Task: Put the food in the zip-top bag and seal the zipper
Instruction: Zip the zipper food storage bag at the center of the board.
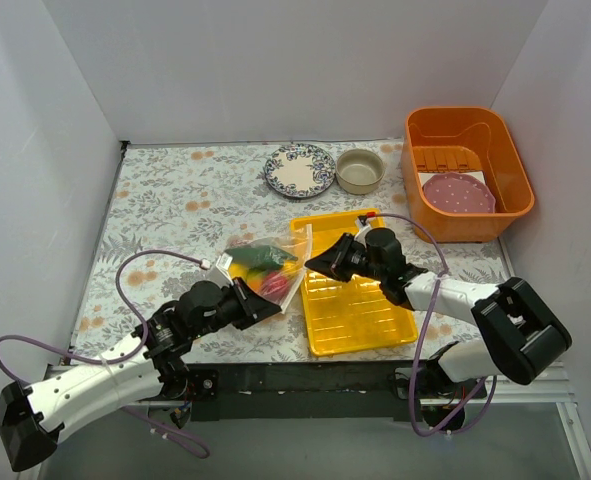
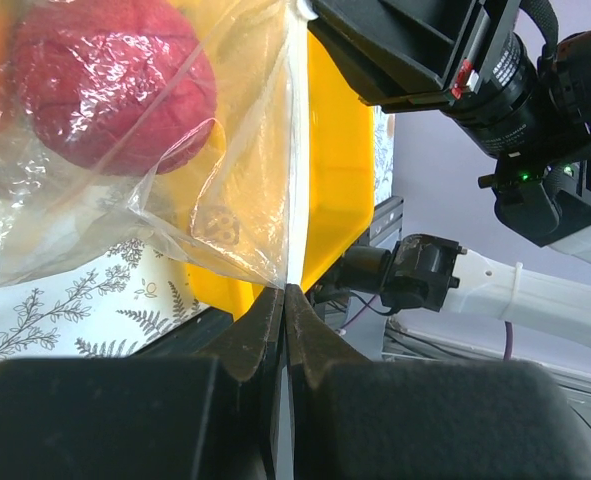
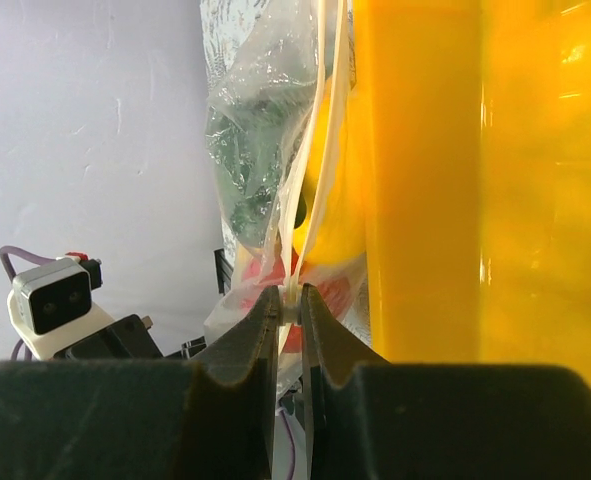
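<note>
The clear zip-top bag lies left of the yellow tray with the food inside: a green piece, a yellow piece and a red piece. The pale zipper runs along the bag's edge next to the tray. My left gripper is shut on the zipper's near end; the red piece shows through the plastic. My right gripper is shut on the zipper's small white slider at the far part of the strip. There the two strips still stand apart.
The yellow ribbed tray lies directly right of the bag, under my right arm. An orange bin with a pink plate stands at the back right. A patterned plate and a beige bowl stand at the back.
</note>
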Controlling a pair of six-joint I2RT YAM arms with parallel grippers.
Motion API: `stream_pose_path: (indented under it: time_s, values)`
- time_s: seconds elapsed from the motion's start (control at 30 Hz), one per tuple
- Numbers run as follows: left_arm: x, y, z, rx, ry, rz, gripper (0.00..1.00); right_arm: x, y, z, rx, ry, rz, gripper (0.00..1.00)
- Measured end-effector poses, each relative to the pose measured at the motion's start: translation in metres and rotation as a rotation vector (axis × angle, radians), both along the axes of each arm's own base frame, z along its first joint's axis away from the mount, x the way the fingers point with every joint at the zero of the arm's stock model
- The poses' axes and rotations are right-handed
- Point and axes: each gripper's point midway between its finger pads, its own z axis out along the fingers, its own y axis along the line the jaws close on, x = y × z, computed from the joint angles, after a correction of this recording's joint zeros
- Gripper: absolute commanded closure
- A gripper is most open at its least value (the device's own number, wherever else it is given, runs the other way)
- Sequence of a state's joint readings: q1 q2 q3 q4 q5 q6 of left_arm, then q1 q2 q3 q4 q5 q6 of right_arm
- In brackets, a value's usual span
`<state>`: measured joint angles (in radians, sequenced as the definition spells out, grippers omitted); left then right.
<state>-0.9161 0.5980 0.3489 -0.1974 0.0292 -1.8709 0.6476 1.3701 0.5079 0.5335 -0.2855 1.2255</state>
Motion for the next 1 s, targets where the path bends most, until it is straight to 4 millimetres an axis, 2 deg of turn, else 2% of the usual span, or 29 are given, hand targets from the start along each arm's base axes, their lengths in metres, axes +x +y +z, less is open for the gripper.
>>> stream_pose_path:
  time_s: [0.77, 1.0]
  values:
    - [0.001, 0.018, 0.002, 0.043, 0.001, 0.064, 1.00, 0.015, 0.010, 0.008, 0.015, -0.024, 0.028, 0.91]
    - [0.002, 0.021, 0.008, 0.054, -0.003, 0.073, 1.00, 0.019, 0.012, 0.011, 0.021, -0.030, 0.038, 0.91]
